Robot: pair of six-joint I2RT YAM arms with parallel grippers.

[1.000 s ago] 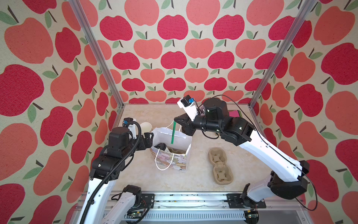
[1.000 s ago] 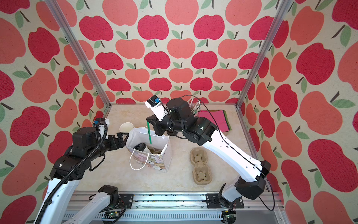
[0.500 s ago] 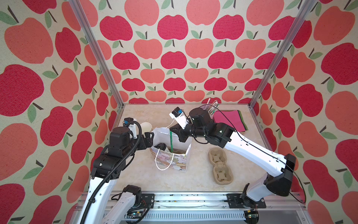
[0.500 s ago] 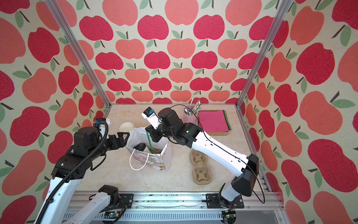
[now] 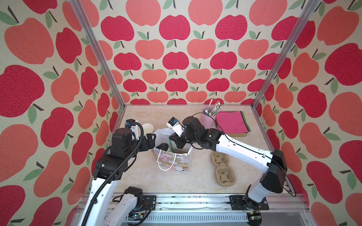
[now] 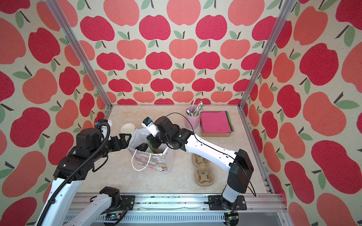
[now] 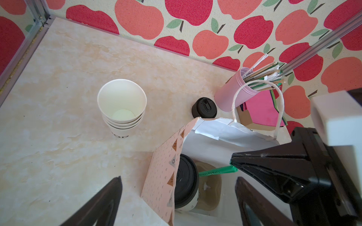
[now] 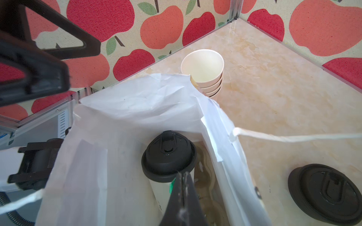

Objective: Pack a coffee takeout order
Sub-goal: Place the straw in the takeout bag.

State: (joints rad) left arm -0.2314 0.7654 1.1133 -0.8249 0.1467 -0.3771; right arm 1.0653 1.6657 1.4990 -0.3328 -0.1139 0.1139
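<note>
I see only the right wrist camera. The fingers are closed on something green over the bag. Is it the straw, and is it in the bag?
Observer: Yes. The right gripper holds the green straw. The left wrist view shows it running down into the bag, beside the lidded cup.
Operator: Where are the napkins?
Observer: The pink napkins lie stacked in a brown tray at the back right of the table. I see none in the bag.
Operator: Is anything on the table right of the bag?
Observer: A pulp cup carrier lies flat there, apart from the bag.
</note>
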